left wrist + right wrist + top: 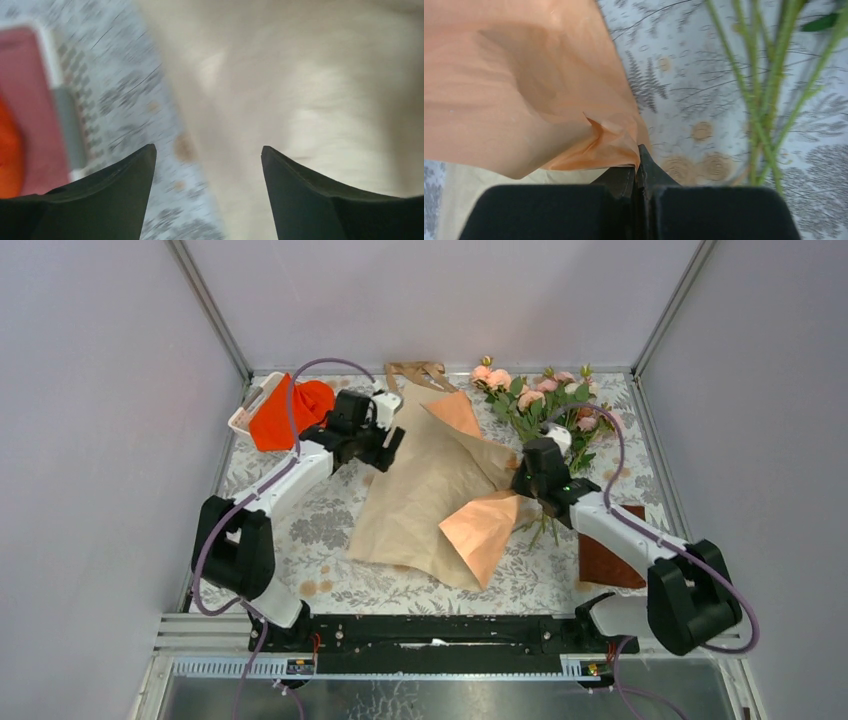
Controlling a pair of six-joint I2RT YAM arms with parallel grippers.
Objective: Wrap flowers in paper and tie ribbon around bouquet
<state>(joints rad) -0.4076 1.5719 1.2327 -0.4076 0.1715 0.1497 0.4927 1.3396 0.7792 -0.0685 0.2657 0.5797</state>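
Paper (430, 490) lies mid-table. The right wrist view shows the right gripper (639, 157) clamped on its orange edge. The left gripper (207, 152) is spread wide over the paper's far-left part; the view is blurry, probably not touching. The flowers (540, 400) are at the far-right corner.

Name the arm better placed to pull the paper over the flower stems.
Right. The right gripper is shut on the paper beside the flowers; the left gripper is open, empty, across the sheet.
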